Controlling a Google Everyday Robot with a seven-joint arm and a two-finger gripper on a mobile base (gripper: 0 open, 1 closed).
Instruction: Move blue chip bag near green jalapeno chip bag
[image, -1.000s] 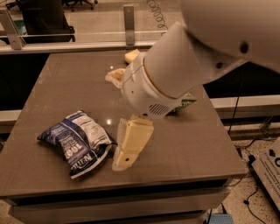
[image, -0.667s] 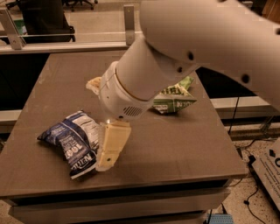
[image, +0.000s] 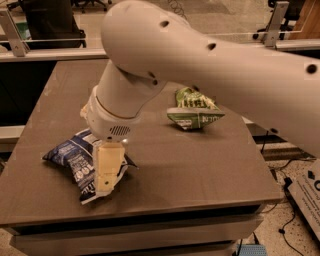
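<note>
The blue chip bag (image: 72, 157) lies crinkled on the front left of the dark table (image: 190, 165). The green jalapeno chip bag (image: 194, 110) lies near the table's middle right, well apart from the blue bag. My gripper (image: 107, 180) hangs from the big white arm and sits over the right end of the blue bag, one pale finger (image: 108, 167) showing in front of it. The arm hides the far part of the blue bag.
The table's front edge (image: 150, 212) is just below the gripper. Rails and a glass barrier (image: 45, 50) run behind the table. Cables and a floor mat (image: 305, 195) lie to the right on the floor.
The arm has swung left and down, carrying the gripper from right of the blue bag onto its right end. The green bag, hidden before, now shows. Neither bag has moved.
</note>
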